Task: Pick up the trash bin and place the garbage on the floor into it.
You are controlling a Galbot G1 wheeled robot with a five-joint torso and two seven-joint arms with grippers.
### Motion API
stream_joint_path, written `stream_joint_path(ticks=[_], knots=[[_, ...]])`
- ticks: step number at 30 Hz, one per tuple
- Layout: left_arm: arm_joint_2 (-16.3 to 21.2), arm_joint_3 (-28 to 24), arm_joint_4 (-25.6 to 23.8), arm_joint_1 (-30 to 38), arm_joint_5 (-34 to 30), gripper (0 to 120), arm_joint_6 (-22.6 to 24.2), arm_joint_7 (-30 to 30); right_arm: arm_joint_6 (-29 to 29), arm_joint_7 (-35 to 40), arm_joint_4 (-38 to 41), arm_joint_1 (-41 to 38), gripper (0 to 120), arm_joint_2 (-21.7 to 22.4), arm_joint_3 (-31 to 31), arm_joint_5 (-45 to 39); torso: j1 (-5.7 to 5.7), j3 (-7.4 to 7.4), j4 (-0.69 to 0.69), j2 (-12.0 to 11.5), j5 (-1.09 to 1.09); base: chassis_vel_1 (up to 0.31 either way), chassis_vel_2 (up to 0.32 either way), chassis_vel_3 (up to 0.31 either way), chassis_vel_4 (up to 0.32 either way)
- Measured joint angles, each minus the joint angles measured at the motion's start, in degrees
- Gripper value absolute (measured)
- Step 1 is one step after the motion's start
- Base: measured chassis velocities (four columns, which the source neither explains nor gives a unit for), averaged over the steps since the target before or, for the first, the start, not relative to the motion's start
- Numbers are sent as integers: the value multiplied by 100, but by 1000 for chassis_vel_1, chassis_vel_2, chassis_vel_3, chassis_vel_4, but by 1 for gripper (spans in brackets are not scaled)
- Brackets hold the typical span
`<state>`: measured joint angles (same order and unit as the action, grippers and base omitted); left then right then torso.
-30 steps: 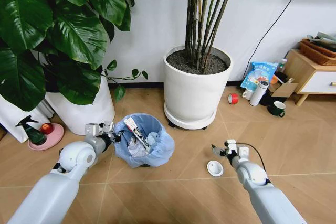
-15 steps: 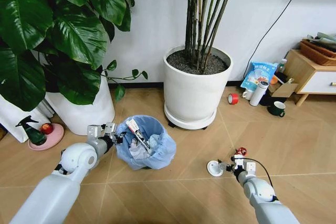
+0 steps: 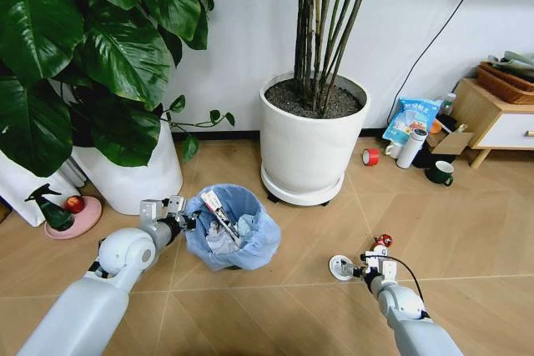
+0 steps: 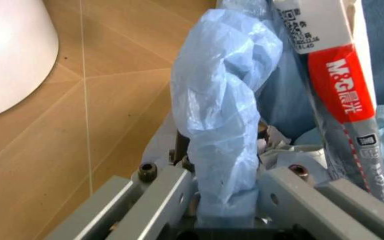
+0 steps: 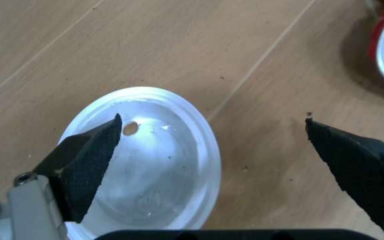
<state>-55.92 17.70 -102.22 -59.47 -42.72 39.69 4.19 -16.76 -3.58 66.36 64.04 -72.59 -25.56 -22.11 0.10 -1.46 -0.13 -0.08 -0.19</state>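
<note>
The trash bin [image 3: 231, 231], lined with a light-blue bag, stands on the floor [image 3: 292, 314] left of centre, with paper wads and a red-and-white wrapper [image 3: 217, 208] inside. My left gripper [image 3: 181, 218] is shut on its rim; in the left wrist view the bag [image 4: 222, 100] is pinched between the fingers [image 4: 162, 192]. My right gripper [image 3: 358, 269] hangs low over the floor, open, at a small white disc [image 3: 340, 267]. In the right wrist view the disc [image 5: 148, 165] lies under one finger [image 5: 88, 157]. A red can lies just beyond.
A big white plant pot [image 3: 310, 143] stands behind the bin, another [image 3: 133, 179] at the left with a green spray bottle [image 3: 48, 206]. At the back right are a red tape roll [image 3: 370, 157], a blue bag [image 3: 411, 118], a mug [image 3: 440, 173] and a wooden cabinet [image 3: 492, 114].
My right gripper has dropped toward the floor and drawn in beside the white disc. The left gripper stays on the bin's rim, barely moved.
</note>
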Motion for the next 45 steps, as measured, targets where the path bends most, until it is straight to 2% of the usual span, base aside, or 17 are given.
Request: stream_joint_path(ticks=[2, 4, 5, 8, 9, 12, 13, 15, 17, 21, 25, 29, 32, 38, 45], knots=[[3, 0, 2, 1, 0, 0, 0, -2, 4, -1, -26, -18, 97, -19, 10, 15, 0, 0, 0, 0, 1, 0, 0, 0, 0], [16, 0, 3, 5, -1, 0, -1, -4, 9, -12, -89, -60, 87, -58, 19, 37, 0, 0, 0, 0, 2, 0, 0, 0, 0], [16, 0, 3, 5, -1, 0, -1, -4, 9, -12, -89, -60, 87, -58, 19, 37, 0, 0, 0, 0, 2, 0, 0, 0, 0], [32, 6, 25, 20, -8, 0, -2, -28, 8, -31, -217, -141, 70, -126, 19, 57, 0, 0, 0, 0, 1, 0, 0, 0, 0], [32, 6, 25, 20, -8, 0, -2, -28, 8, -31, -217, -141, 70, -126, 19, 57, 0, 0, 0, 0, 1, 0, 0, 0, 0], [22, 7, 36, 29, -10, 0, -2, -36, 27, -62, -314, -187, 55, -136, 16, 68, 0, 0, -1, 0, -2, 0, 0, 0, 0], [22, 7, 36, 29, -10, 0, -2, -36, 27, -62, -314, -187, 55, -136, 16, 68, 0, 0, -1, 0, -2, 0, 0, 0, 0], [18, 6, 42, 31, -11, 0, -2, -37, 38, -81, -348, -203, 45, -141, 2, 68, 0, 1, -2, 0, -3, 0, 0, 0, 0], [17, 7, 43, 32, -11, 0, -2, -37, 40, -85, -356, -207, 45, -145, -2, 68, 0, 1, -2, 0, -3, 0, 0, 0, 0], [10, 7, 44, 42, -19, 0, -2, -39, 50, -124, -348, -200, 26, -163, -8, 64, 0, 1, 0, 0, 2, 0, 0, 0, 0], [6, 7, 44, 43, -20, 0, -2, -39, 60, -130, -325, -186, 21, -171, -6, 63, 0, 1, 0, 0, 1, 0, 0, 0, 0], [2, 6, 43, 46, -21, 0, -2, -40, 104, -136, -307, -179, 4, -197, -1, 74, 0, 0, 1, 0, 4, 0, 0, 0, 0], [8, 6, 31, 45, -21, 0, -1, -40, 121, -138, -281, -165, 0, -203, -8, 75, 1, -1, 1, 0, 5, 0, 0, 0, 0], [18, 6, 2, 28, -22, 0, 2, -40, 162, -138, -188, -127, 0, -216, -35, 73, 1, -1, 0, 0, 2, 0, 0, 0, 0], [34, 12, -33, 0, -22, 0, 2, -41, 332, -38, 491, 30, 0, -195, -137, 245, 1, 0, 0, 0, 2, 0, 0, 0, 0]])
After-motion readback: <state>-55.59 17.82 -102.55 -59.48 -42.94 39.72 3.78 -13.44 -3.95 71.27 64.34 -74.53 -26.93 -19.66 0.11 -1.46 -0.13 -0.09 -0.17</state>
